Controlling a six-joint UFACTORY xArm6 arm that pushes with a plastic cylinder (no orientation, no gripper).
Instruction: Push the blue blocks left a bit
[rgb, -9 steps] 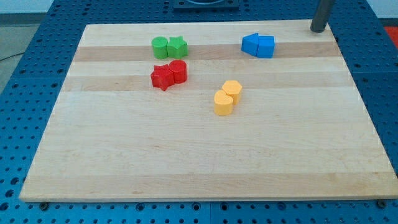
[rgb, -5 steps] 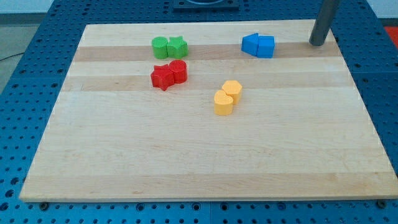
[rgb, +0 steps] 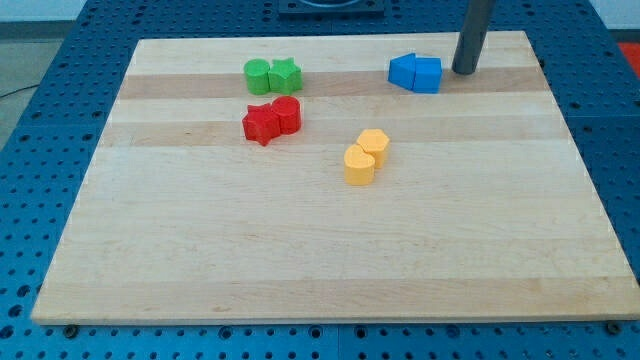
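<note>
Two blue blocks sit touching side by side near the view's top, right of centre: a left one with angled faces and a right one that looks like a cube. My tip stands on the board just to the right of the right blue block, with a small gap between them. The dark rod rises from it out of the view's top.
A green cylinder and green star sit together at the top left. A red star and red cylinder lie below them. Two yellow blocks sit near the middle. The wooden board rests on a blue perforated table.
My tip has moved left and slightly toward the view's bottom, from the board's top right corner to just right of the blue blocks. No block has moved.
</note>
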